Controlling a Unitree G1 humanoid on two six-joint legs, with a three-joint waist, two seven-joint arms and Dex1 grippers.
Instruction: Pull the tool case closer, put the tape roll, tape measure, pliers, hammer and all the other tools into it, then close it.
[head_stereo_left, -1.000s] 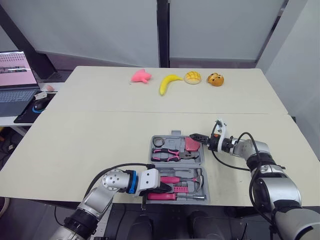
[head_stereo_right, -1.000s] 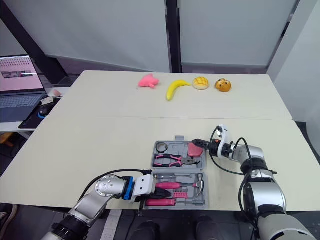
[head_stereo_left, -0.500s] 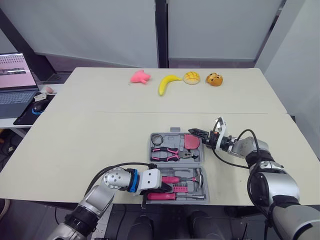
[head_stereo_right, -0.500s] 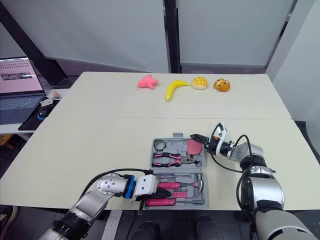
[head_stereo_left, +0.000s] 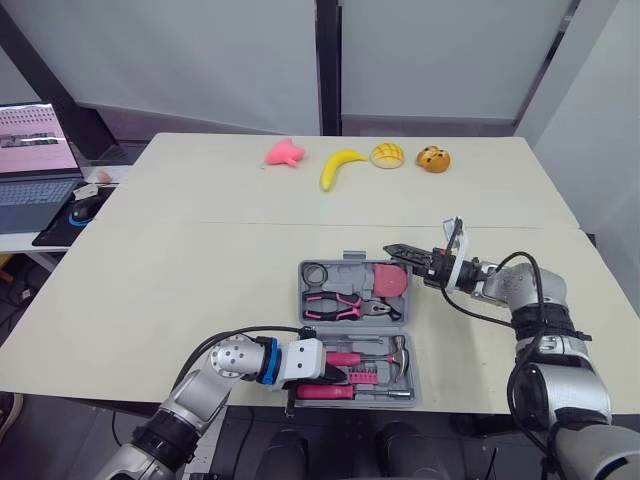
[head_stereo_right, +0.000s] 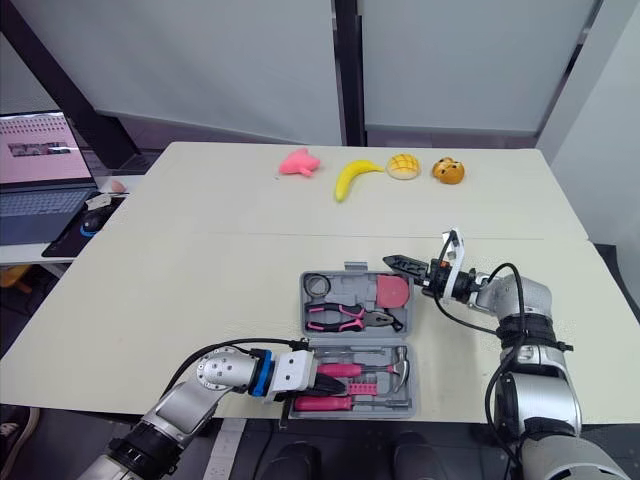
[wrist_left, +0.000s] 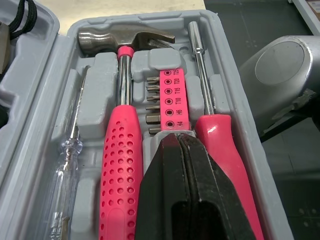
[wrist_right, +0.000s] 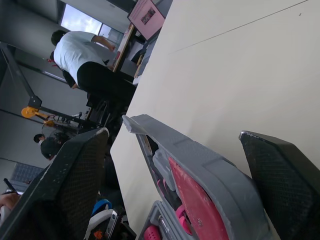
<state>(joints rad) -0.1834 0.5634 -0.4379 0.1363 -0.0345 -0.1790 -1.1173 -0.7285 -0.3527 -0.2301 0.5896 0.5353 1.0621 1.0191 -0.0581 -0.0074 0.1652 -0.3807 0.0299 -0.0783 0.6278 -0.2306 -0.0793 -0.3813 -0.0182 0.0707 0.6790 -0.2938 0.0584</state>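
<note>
Left eye view, tool case (head_stereo_left: 302, 300): lies open, low and just right of centre of the frame, near the front edge of the table (head_stereo_left: 200, 270). One half is toward the frame's bottom and the other lies beyond it.
Far half: tape roll (head_stereo_left: 316, 274) in its upper left corner, pink tape measure (head_stereo_left: 388, 283) at its right, pliers (head_stereo_left: 340, 305) lying across below them.
Near half: hammer (wrist_left: 122, 115), bit strip (wrist_left: 170, 100), pink-handled screwdriver (wrist_left: 225, 150) and clear tester (wrist_left: 67, 165), each seated in its mould.
Left gripper (wrist_left: 178, 142): clenched on nothing, fingers pressed together, tip over the near half between the hammer's handle and the screwdriver's.
Right gripper (head_stereo_left: 395, 250): spread wide, with the far half's upper right corner between its fingers. Whether they touch it cannot be told.
Upper frame: pink toy (head_stereo_left: 283, 152), banana (head_stereo_left: 339, 165), yellow bun (head_stereo_left: 386, 154) and brown bun (head_stereo_left: 432, 158) in a row at the table's far side.
</note>
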